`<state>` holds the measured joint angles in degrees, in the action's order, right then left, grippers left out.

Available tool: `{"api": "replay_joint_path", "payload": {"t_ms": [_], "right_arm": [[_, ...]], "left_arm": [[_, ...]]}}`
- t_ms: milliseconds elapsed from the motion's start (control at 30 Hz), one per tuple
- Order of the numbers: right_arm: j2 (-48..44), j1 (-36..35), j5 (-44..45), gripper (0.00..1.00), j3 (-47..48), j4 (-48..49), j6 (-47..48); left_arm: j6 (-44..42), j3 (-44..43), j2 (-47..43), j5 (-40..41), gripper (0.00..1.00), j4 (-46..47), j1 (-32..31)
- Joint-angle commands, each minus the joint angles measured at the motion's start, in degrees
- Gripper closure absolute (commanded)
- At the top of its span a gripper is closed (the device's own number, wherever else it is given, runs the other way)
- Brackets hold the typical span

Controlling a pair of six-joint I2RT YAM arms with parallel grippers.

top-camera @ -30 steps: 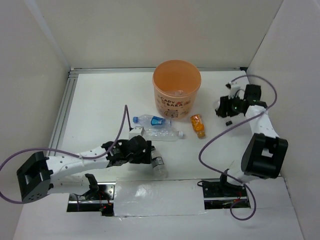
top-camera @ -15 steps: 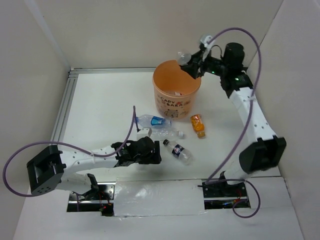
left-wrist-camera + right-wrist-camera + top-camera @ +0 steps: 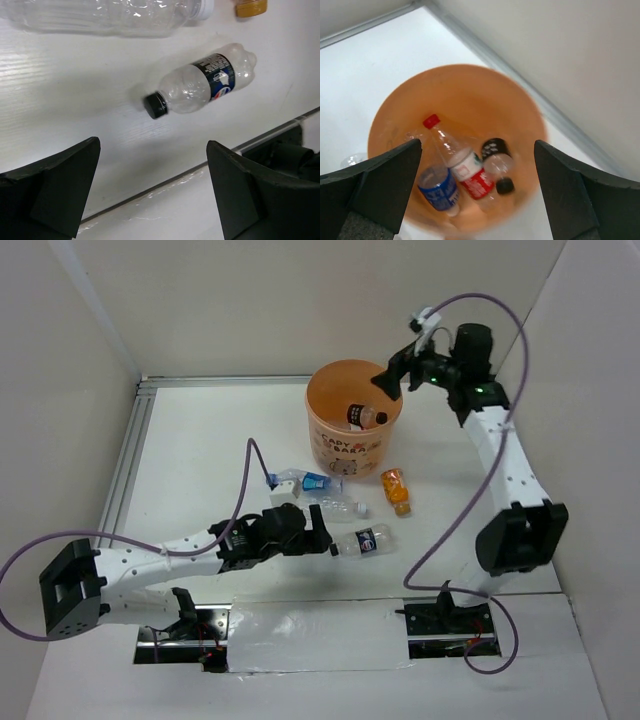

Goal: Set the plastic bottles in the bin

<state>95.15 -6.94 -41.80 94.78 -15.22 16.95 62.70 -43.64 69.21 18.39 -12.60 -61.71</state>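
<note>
The orange bin (image 3: 330,445) stands at the back of the table. My right gripper (image 3: 393,377) hovers open over the bin's right rim, holding nothing. A dark-capped bottle (image 3: 364,416) lies free inside the bin. The right wrist view looks down into the bin (image 3: 470,90) between the open gripper (image 3: 477,192): a red-labelled bottle (image 3: 467,167), a blue-labelled one (image 3: 437,187) and the dark-capped one (image 3: 497,160). On the table lie a blue-labelled bottle (image 3: 305,481), a clear bottle (image 3: 337,508), an orange bottle (image 3: 397,490) and a dark-labelled bottle (image 3: 364,541). My left gripper (image 3: 318,533) is open just left of the dark-labelled bottle (image 3: 200,86).
An aluminium rail (image 3: 125,460) runs along the table's left side and white walls close in three sides. A taped strip (image 3: 310,635) and a step mark the near edge, close under the left gripper (image 3: 155,200). Purple cables loop from both arms.
My right arm swung from the table's right side up over the bin with a bottle, then opened and dropped it in. The dark-labelled bottle rolled right; my left gripper followed it.
</note>
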Motion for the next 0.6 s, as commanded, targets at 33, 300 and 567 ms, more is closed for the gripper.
{"api": "replay_joint_path", "payload": {"t_ms": [33, 300, 567], "right_arm": [[-13.14, 5.96, 1.54, 0.02, -1.61, -5.41, -1.39], [-27.21, 15.64, 3.31, 0.39, -25.48, -16.32, 2.56], [-21.78, 15.21, 4.35, 0.05, -38.79, -11.16, 2.74]], "left_arm": [[-4.85, -2.94, 0.66, 4.28, 0.00, -2.42, 0.27], [-13.55, -1.89, -3.64, 4.03, 0.29, -3.92, 6.42], [-14.80, -1.28, -6.10, 1.38, 0.00, -5.07, 8.98]]}}
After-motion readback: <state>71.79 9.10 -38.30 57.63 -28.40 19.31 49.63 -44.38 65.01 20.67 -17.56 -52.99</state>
